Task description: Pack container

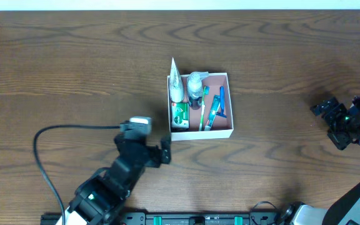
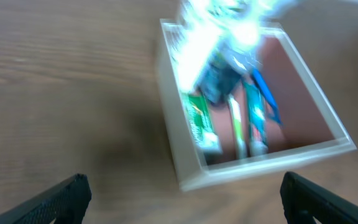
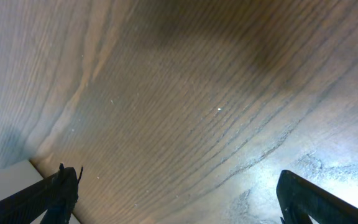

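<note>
The container (image 1: 202, 133), a shallow white box with a pinkish-brown inside, sits mid-table. In it lie a white tube (image 1: 176, 84), a clear bottle (image 1: 195, 84), a green packet (image 1: 179, 113), a toothbrush, a toothpaste tube and a blue razor. My left gripper (image 1: 147, 144) is open and empty, just off the box's near left corner. The blurred left wrist view shows the container (image 2: 267, 164) ahead of the left gripper (image 2: 185, 204), apart from both fingers. Far to the right my right gripper (image 1: 328, 122) is open over bare wood, and in its own view the right gripper (image 3: 182, 199) has nothing between its fingers.
A black cable (image 1: 42, 156) loops over the table left of my left arm. White strip (image 1: 180, 4) borders the table's far edge. In the right wrist view a pale surface (image 3: 5, 182) shows at the lower left.
</note>
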Controlling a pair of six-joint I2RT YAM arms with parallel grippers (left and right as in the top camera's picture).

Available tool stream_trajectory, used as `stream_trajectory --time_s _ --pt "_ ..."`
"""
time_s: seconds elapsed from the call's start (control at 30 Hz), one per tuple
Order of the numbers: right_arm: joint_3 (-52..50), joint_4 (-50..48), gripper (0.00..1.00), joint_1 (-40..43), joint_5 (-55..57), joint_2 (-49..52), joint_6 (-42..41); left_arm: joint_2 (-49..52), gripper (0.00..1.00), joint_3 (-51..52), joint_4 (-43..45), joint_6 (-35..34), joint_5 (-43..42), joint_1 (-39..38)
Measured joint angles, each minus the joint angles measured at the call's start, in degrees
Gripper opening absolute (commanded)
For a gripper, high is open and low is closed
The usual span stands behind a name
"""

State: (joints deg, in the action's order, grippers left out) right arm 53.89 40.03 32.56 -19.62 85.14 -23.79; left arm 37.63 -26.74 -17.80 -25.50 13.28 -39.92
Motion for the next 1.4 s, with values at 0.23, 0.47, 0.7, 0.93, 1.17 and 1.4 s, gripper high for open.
stream_trajectory --time_s 0.23,0.47,0.7,0.93,1.17,1.4 --pt "0.00 0.00 0.99 0.00 0.00 0.00 0.00 -13.77 0.98 12.55 11.30 6.03 -6.97 13.70" --pt "0.00 0.00 0.99 0.00 0.00 0.00 0.00 -25.68 0.98 14.10 11.89 15.52 -12.96 24.46" --pt "0.00 0.02 0.99 0.00 0.00 0.00 0.00 -29.75 0.98 14.25 12.20 21.97 -18.05 34.56" --pt "0.00 0.02 0.99 0.00 0.00 0.00 0.00 -31.52 0.98 20.50 22.32 23.67 -21.51 40.68" --pt "0.00 0.00 0.99 0.00 0.00 0.00 0.00 -36.37 0.98 26.40 23.23 24.09 -24.76 42.03" --pt "0.00 0.00 0.99 0.00 -0.02 0.00 0.00 -37.05 0.98 25.75 17.22 24.50 -24.94 42.14"
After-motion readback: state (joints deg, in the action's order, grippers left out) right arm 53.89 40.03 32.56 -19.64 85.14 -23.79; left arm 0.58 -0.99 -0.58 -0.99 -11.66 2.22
